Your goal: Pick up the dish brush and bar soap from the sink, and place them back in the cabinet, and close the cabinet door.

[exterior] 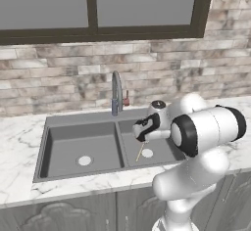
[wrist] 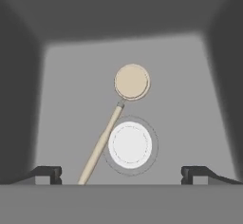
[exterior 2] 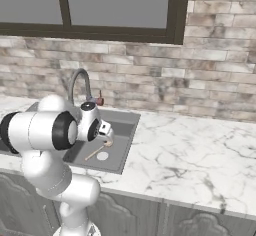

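The dish brush (wrist: 107,135) lies flat on the floor of the sink's right basin (wrist: 66,99), its round pale head (wrist: 132,81) away from me and its tan handle running past the silver drain (wrist: 130,144). My gripper (wrist: 121,174) hangs open straight above it, apart from it, with nothing between the fingertips. From the base, the brush (exterior: 140,151) shows just under the gripper (exterior: 140,136) in the dark grey sink (exterior: 78,120). From the right, the brush (exterior 2: 95,152) lies beside the drain. The bar soap is out of view; the cabinet and the cabinet door show below the counter.
The grey gooseneck faucet (exterior: 116,93) rises behind the divider between the basins, with a small red handle (exterior: 126,99) beside it. Marble counter (exterior 2: 190,150) spreads to the right of the sink. A brick wall and a dark-framed window (exterior: 93,10) stand behind.
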Available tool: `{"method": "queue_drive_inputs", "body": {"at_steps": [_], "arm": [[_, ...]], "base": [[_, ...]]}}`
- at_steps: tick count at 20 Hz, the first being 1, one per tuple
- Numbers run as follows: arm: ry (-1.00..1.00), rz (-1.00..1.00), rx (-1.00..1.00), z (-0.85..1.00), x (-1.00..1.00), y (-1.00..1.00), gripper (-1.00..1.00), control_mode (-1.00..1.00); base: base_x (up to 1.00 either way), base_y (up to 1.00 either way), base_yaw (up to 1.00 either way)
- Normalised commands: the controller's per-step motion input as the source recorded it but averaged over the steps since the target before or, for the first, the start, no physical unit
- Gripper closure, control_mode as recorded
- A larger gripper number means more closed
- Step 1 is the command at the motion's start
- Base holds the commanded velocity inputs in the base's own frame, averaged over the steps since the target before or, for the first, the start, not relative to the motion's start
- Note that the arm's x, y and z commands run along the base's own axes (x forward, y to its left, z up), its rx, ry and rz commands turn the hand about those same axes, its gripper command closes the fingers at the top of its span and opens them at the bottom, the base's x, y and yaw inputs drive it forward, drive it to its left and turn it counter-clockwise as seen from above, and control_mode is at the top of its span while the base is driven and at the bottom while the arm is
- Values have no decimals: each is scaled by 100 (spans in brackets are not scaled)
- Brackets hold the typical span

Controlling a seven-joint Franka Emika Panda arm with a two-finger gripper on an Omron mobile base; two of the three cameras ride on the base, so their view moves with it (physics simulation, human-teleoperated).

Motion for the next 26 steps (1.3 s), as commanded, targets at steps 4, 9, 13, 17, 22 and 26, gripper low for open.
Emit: {"method": "queue_drive_inputs", "body": {"at_steps": [4, 9, 13, 17, 22, 26], "arm": [[0, 0, 0, -30, 30, 0, -100, -100], [0, 0, 0, -28, 27, 0, -100, -100], [0, 0, 0, -24, 19, 1, -100, -100], [0, 0, 0, -20, 2, 3, -100, -100], [0, 0, 0, -19, 0, 9, -100, -100], [0, 0, 0, -17, 3, 7, -100, -100]], "base": [[0, 0, 0], [0, 0, 0], [0, 0, 0], [0, 0, 0], [0, 0, 0], [0, 0, 0]]}}
